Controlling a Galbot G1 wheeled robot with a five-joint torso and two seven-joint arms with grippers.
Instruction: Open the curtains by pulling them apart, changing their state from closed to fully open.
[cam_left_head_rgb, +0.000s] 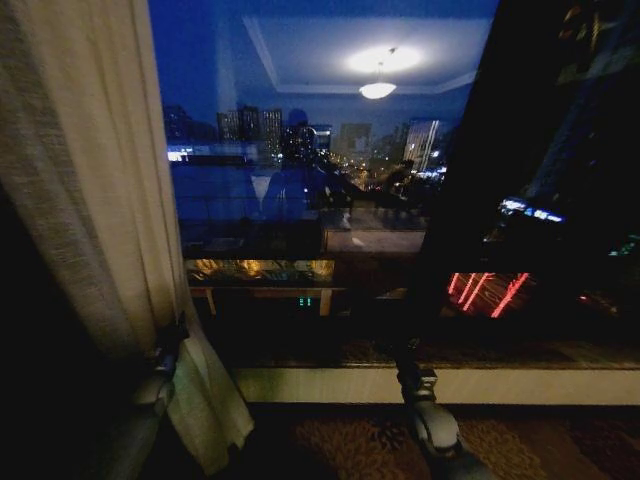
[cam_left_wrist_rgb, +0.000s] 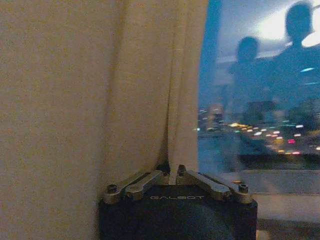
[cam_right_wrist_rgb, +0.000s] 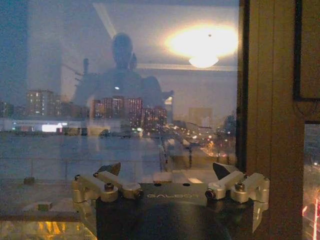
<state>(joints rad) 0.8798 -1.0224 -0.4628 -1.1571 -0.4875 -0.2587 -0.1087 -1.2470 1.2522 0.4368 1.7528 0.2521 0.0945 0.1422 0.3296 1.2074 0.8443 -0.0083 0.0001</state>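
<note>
Large dark night-time window pane (cam_left_head_rgb: 330, 180): exposed across centre and right of head view. Tall sheer cream pleated curtain (cam_left_head_rgb: 90, 200): gathered at left of frame, lower edge near bottom left. Left gripper (cam_left_head_rgb: 168, 345), bottom left: clamped on a curtain fold. Right gripper (cam_left_head_rgb: 405, 352), bottom centre: jaws spread, empty, facing glass. Step judged: final leftward pull. Next requirement: left gripper opened, curtain released.

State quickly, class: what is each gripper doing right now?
Left gripper: shut on a fold of the sheer curtain, at the window's left side.
Right gripper: open, holding nothing, facing the window glass.
</note>
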